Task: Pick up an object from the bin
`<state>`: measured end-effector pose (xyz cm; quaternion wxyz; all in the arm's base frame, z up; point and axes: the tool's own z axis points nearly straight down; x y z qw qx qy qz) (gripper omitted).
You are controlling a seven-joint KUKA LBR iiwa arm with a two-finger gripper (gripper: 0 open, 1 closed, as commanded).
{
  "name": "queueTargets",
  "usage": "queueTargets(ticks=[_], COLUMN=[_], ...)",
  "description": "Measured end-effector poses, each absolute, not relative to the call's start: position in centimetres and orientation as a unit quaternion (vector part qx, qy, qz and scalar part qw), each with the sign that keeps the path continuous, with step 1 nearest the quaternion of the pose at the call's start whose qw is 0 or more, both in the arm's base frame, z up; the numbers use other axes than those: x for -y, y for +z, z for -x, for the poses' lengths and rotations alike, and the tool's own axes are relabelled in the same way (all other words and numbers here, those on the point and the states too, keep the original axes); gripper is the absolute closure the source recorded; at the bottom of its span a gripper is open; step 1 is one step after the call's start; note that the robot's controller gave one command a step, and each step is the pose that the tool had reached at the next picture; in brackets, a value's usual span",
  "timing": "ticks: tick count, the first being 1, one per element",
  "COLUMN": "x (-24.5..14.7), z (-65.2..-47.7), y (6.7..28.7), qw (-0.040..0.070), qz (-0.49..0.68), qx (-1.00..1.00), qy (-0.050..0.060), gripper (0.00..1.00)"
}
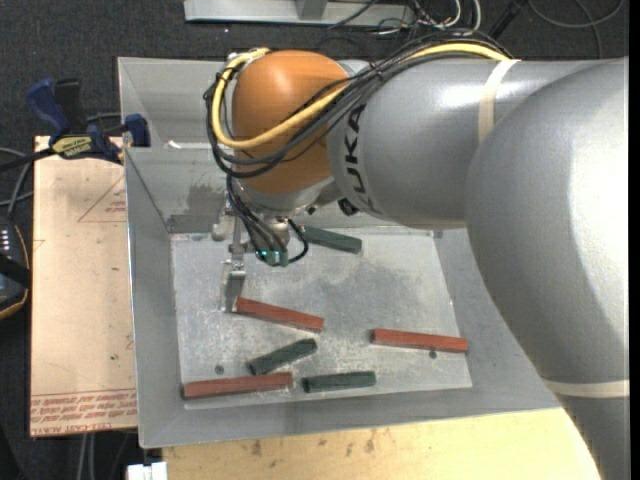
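Bearing the black letters KUKA on its grey casing, the arm [480, 168] stretches from the right edge of the grey metal bin [150, 298] towards its back left corner, an orange cover [280, 118] rounding its wrist. Below that cover the gripper [235, 290] hangs over the left half of the bin floor, its tip at the left end of a red-brown flat stick [280, 315] that lies near the middle. Whether the two touch cannot be told, nor whether the gripper is spread or closed.

Three red-brown sticks lie in the bin: this one, another [420, 341] near the right edge, and a third [237, 386] along the front edge. Three dark green sticks join them: one [335, 240] partly under the arm, one [282, 356] tilted near the front, and one [340, 379] by the front edge.
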<state>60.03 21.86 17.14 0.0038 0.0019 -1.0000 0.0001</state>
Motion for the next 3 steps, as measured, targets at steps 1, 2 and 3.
queueTargets(ticks=[1,2,3], x=[-21.73,-21.71,-21.71], z=[-60.26,-60.26,-60.26], y=[17.64,17.64,17.64], qw=[0.000,0.000,0.000], qz=[0.000,0.000,0.000], qx=[1.000,1.000,1.000], qy=[-0.001,-0.001,-0.001], gripper=[1.00,0.00,0.00])
